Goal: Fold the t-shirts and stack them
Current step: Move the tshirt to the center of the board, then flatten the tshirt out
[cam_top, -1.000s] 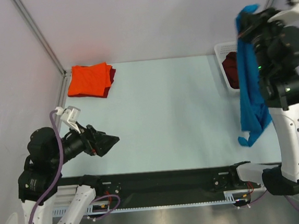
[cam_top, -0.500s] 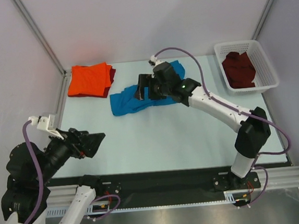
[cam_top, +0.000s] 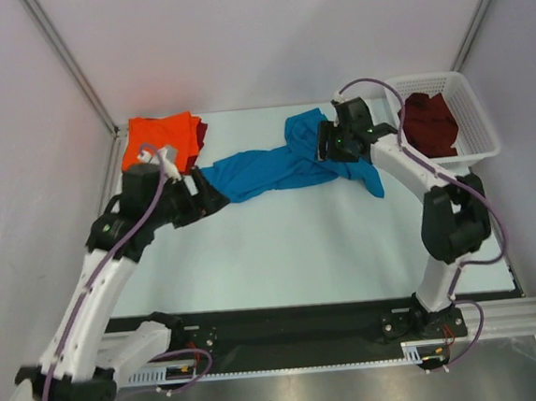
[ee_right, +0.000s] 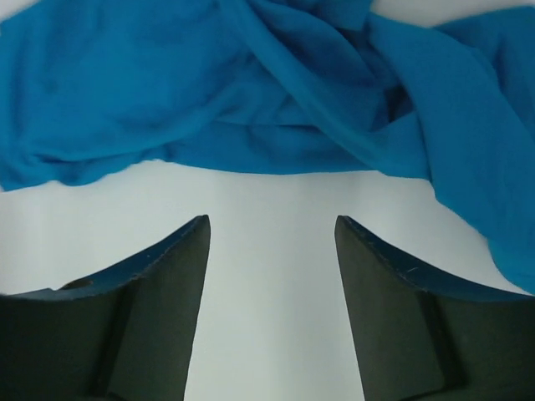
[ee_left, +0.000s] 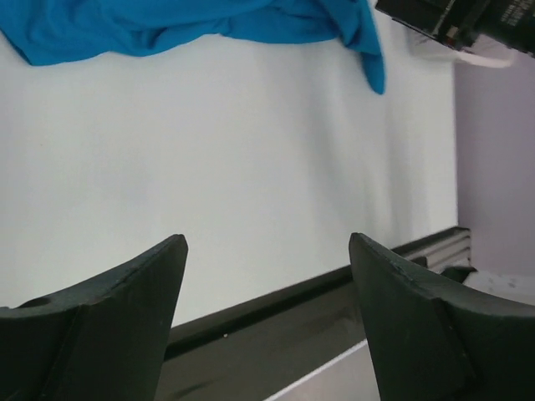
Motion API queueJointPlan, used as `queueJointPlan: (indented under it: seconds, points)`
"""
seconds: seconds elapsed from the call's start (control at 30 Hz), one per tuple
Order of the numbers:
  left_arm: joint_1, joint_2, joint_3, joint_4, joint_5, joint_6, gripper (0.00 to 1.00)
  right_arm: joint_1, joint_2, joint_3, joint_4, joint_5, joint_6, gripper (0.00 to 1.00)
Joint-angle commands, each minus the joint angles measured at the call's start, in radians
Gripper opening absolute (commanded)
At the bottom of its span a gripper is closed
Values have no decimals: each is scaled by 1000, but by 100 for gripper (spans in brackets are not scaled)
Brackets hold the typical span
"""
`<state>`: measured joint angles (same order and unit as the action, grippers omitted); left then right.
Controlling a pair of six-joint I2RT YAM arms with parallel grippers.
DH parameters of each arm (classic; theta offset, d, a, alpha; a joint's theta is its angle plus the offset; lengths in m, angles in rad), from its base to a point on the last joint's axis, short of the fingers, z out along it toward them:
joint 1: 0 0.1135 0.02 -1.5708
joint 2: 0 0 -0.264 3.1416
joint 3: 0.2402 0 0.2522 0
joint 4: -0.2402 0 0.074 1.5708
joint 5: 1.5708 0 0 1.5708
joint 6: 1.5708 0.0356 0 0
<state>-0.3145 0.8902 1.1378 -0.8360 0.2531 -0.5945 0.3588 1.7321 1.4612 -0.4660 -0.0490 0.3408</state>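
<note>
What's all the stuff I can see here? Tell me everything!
blue t-shirt: one, bright blue, crumpled on the table, middle back
orange t-shirt: one, orange, folded, back left corner
maroon t-shirt: one, dark red, under the orange one
maroon clothes: number unclear, dark red, inside the basket
basket: one, white lattice, back right corner
table: one, pale, under everything
left tool: one, black, open, by the blue t-shirt's left end
right tool: one, black, open, over its right part

Blue t-shirt (cam_top: 266, 172) sprawls across the far middle; near table (cam_top: 300, 245) open; basket (cam_top: 479, 126) far right
</note>
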Motion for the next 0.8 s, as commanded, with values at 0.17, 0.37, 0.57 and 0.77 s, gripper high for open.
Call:
queueJointPlan:
  seconds: [0.17,0.37,0.57,0.77]
  points:
    - [-74,481,154,192,-348,-88,83,-40,207,168,-83,8,-114,71]
    - [-37,786,324,235,-420,-50,80,-61,271,189,-96,43,-144,67]
    - [20,960,373,265,-357,-28,81,-55,336,237,-112,92,-227,67]
    - [41,1102,445,253,-288,16,96,-61,431,321,-148,146,-250,70]
